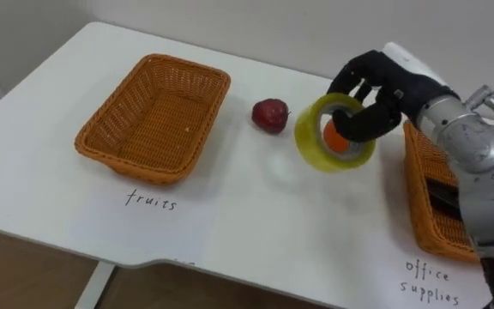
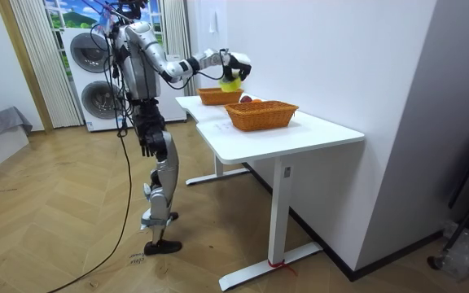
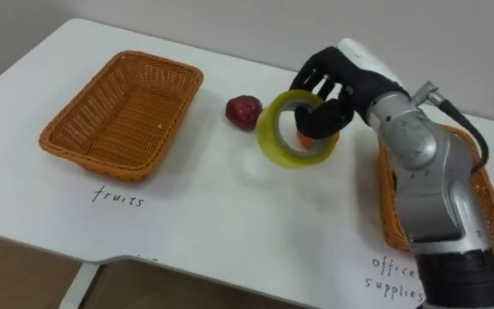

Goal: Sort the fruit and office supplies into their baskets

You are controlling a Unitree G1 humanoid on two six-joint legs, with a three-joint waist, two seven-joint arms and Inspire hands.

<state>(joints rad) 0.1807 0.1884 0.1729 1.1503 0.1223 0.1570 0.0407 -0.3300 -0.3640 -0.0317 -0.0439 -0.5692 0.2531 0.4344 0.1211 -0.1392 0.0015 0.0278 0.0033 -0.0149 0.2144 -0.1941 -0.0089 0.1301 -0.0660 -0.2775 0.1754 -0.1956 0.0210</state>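
1. A rectangular woven wicker basket (image 1: 157, 120), empty, is seen on the smooth white table (image 1: 256, 215).
2. A round, dark red apple (image 1: 269, 114) is set at that basket's 3 o'clock, apart from it.
3. A glossy, translucent yellow tape roll (image 1: 314, 150) is held off the table at the apple's 3 o'clock. It is clamped by the dark fingers (image 1: 369, 120) of the right hand (image 1: 382, 86). An orange (image 1: 335, 142) is glimpsed through the ring's hole.
4. A second wicker basket (image 1: 418, 215) is seen at the roll's 4 o'clock.

White table (image 2: 316, 134) against wall; stacked washing machines (image 2: 92, 73) at far end; curtain (image 2: 31, 65) beside them.
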